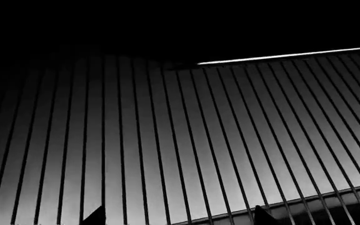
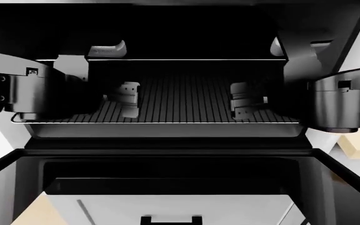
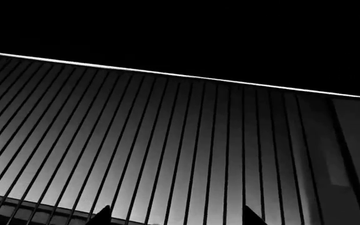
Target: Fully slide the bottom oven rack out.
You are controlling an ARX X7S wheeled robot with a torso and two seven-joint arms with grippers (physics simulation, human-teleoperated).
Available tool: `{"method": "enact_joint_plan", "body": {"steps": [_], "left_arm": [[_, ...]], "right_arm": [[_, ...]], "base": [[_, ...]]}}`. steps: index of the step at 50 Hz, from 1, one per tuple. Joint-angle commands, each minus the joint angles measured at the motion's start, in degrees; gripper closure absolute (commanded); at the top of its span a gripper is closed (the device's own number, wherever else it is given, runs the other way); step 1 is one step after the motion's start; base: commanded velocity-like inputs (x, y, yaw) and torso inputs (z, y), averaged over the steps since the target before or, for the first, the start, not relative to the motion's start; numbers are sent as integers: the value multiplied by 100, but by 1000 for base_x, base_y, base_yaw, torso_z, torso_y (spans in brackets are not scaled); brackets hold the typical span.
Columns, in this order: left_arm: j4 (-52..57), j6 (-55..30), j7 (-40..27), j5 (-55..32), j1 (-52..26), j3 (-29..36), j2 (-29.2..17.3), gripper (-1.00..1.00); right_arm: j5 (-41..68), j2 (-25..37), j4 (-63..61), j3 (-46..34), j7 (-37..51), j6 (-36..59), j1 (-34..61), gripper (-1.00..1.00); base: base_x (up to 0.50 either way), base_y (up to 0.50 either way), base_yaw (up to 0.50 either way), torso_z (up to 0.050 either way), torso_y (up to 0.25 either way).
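Observation:
The bottom oven rack (image 2: 186,101) is a wide dark wire rack of thin parallel bars. Its bright front rail (image 2: 167,123) stands out past the oven's mouth, above the lowered door. My left gripper (image 2: 127,98) and my right gripper (image 2: 245,101) both hover just above the rack, left and right of its middle, open and empty. In the left wrist view the rack's bars (image 1: 186,140) fill the picture beyond the spread fingertips of my left gripper (image 1: 176,220). In the right wrist view the bars (image 3: 167,140) lie beyond my open right gripper (image 3: 175,218).
The oven's black glass door (image 2: 167,180) lies open and flat below the rack. The dark oven cavity (image 2: 180,33) is behind it. A white drawer with a black handle (image 2: 170,219) is at the bottom. My arms' bulky links flank the oven at left (image 2: 24,89) and right (image 2: 342,103).

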Motion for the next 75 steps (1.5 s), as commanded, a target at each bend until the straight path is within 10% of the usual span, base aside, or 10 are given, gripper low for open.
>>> {"method": "enact_joint_plan", "body": {"steps": [1,23,75], "left_arm": [[-441,386,907,970,286,111,314,-100],[-1717,855,2092,2083,-294,396,719,-100],[-1877,487,2172,2256,-797,691,835,-100]], "right_arm": [[-885,-357,591,-126,-745,-238,-86,-100],[-1814,-844,1464,-346,-1576,-453,280,-100],[-1848,-887,1694,-380,-1654,-444,400,-100]], "base": [[0,0,0,0,0],[0,0,0,0,0],[2,0,0,0,-90]]}}
